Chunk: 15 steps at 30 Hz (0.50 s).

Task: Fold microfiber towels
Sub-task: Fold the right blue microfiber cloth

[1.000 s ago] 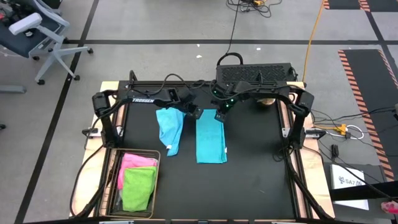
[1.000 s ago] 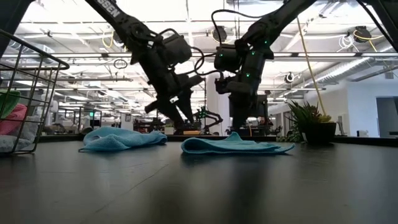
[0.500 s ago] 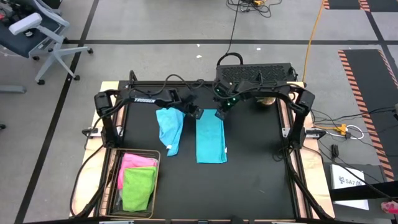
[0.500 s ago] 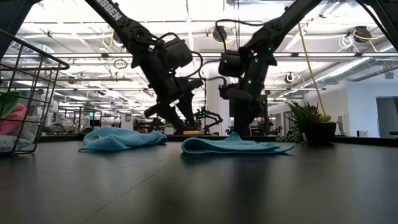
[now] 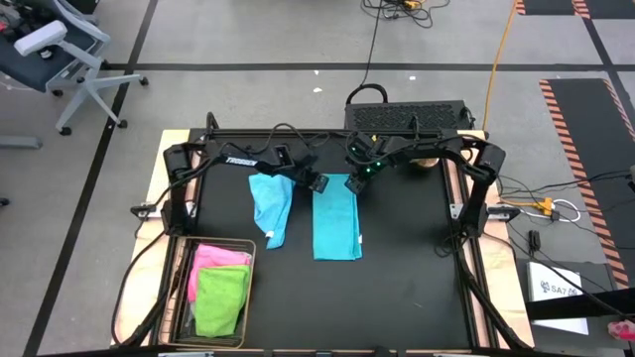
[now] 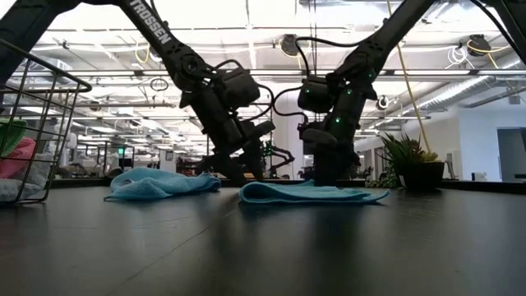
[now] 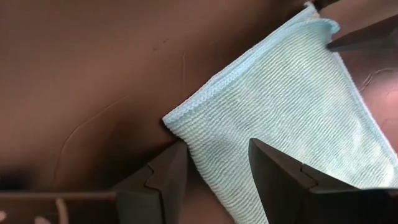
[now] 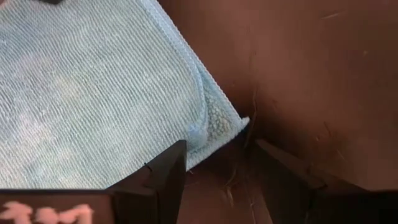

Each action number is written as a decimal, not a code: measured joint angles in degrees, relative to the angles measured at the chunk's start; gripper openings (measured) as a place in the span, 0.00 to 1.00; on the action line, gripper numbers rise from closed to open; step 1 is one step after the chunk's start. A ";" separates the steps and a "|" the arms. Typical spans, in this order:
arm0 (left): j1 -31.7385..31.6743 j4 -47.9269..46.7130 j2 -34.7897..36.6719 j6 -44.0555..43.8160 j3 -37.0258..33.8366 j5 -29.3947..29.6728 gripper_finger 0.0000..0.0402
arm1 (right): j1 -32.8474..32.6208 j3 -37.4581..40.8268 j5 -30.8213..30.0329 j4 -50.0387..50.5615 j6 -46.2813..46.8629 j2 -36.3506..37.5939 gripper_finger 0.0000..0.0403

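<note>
A teal towel (image 5: 335, 226) lies flat on the black table as a long rectangle. My left gripper (image 5: 319, 185) is low over its far left corner (image 7: 171, 118). It is open, with one finger beside the towel's edge and one over the cloth. My right gripper (image 5: 353, 184) is low over the far right corner (image 8: 239, 123), open too, with a finger on either side of that corner. A light blue towel (image 5: 270, 206) lies crumpled to the left of the teal one. My left gripper slants down from the far side at the teal towel's far left corner (image 7: 186, 134); whether its fingertips touch the cloth I cannot tell. My right gripper slants down the same way at the far right corner (image 8: 217, 134); I cannot tell if it touches.
A wire mesh basket (image 5: 182, 297) at the near left holds a pink towel (image 5: 220, 258) and a lime green towel (image 5: 220, 297). A small potted plant (image 6: 415, 160) stands at the far right. Bare table lies to the right of the teal towel and on its near side.
Both grippers have come down toward the teal towel's far corners, the left at the left corner and the right at the right one. My right gripper has also rolled about its own axis. Neither towel has moved.
</note>
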<state>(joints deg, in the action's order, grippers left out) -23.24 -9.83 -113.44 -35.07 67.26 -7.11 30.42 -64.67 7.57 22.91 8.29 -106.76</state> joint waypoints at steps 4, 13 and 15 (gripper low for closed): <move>-0.34 1.70 -0.20 -0.23 -0.04 -0.06 0.44 | 0.00 0.07 0.03 -1.36 0.25 -0.11 0.44; -0.36 3.07 -0.31 -1.42 -0.09 -0.09 0.44 | -0.44 0.09 -0.31 -3.34 4.06 -0.27 0.38; -0.34 3.04 -0.31 -1.66 -0.09 0.02 0.44 | -0.44 0.09 -0.48 -3.41 4.64 -0.29 0.32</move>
<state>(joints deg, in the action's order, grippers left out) -23.57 -6.79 -113.75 -36.73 67.18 -7.09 29.98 -64.58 7.09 19.51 12.93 -107.04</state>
